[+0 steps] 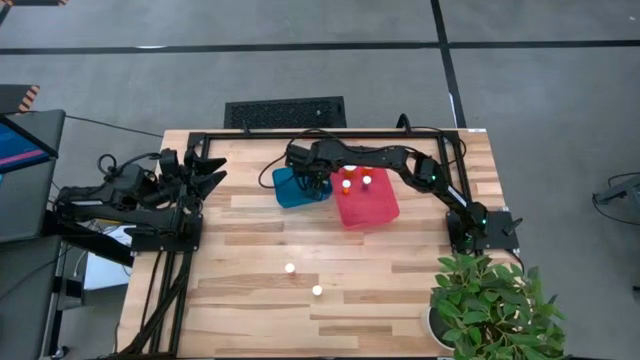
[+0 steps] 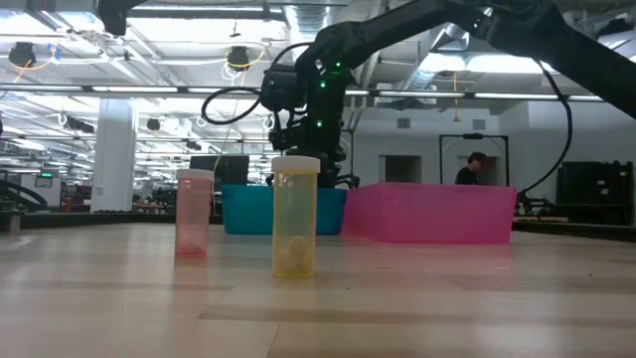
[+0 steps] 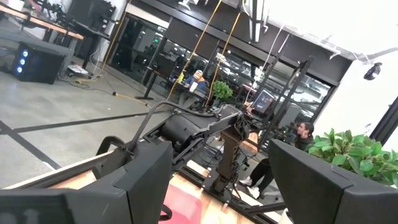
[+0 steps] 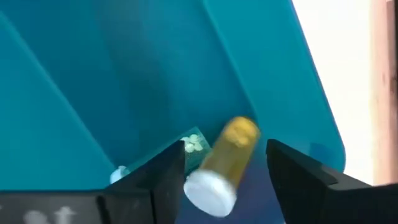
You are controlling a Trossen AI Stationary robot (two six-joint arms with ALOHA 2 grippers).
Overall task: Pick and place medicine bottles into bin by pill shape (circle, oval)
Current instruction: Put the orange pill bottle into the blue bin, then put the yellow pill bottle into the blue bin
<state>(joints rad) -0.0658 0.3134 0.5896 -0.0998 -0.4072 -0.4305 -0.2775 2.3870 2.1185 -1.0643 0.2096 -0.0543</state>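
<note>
Over the blue bin (image 1: 298, 187), the right gripper (image 1: 312, 180) hangs with its jaws spread, a medicine bottle (image 4: 219, 167) lying loose between its fingers (image 4: 168, 171).

Only the right wrist view sees inside: an amber bottle with a white cap, tilted on the bin floor. The high view adds three white caps in the pink bin (image 1: 367, 203) and two bottles (image 1: 290, 268) (image 1: 317, 290) standing well apart on the table (image 1: 250, 300). The left gripper (image 1: 215, 172) waits wide open at the table's edge. A potted plant (image 1: 495, 300) crowds one corner.
</note>
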